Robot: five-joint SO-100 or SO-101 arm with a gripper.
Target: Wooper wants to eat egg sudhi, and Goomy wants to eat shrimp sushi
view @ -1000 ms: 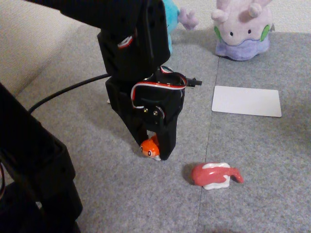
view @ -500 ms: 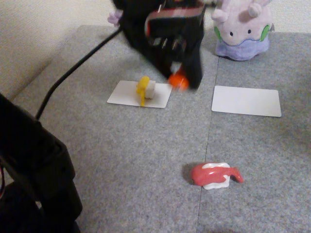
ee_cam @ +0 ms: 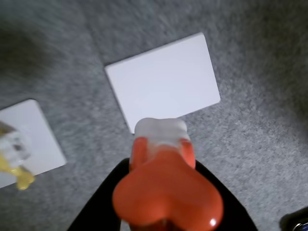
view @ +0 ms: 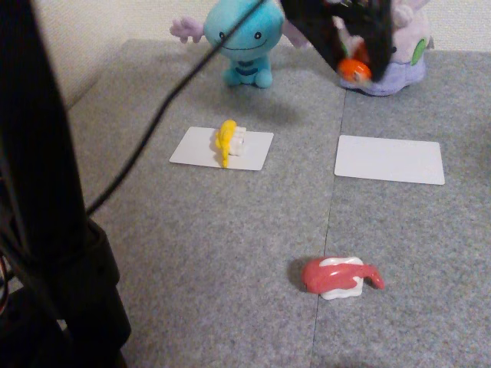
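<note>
My jaws were clamped on the shrimp sushi, held aloft before Goomy, above the empty white card.

Pinkish-red toy sushi with white stripes lying on grey carpet; two white cards further back, well apart.

No readable text anywhere (white cards blank).

The round light-blue plush Wooper has purple gills and dark blue belly stripes. The small toy egg sushi is bright yellow over white; the shrimp sushi is orange on white rice.
</note>
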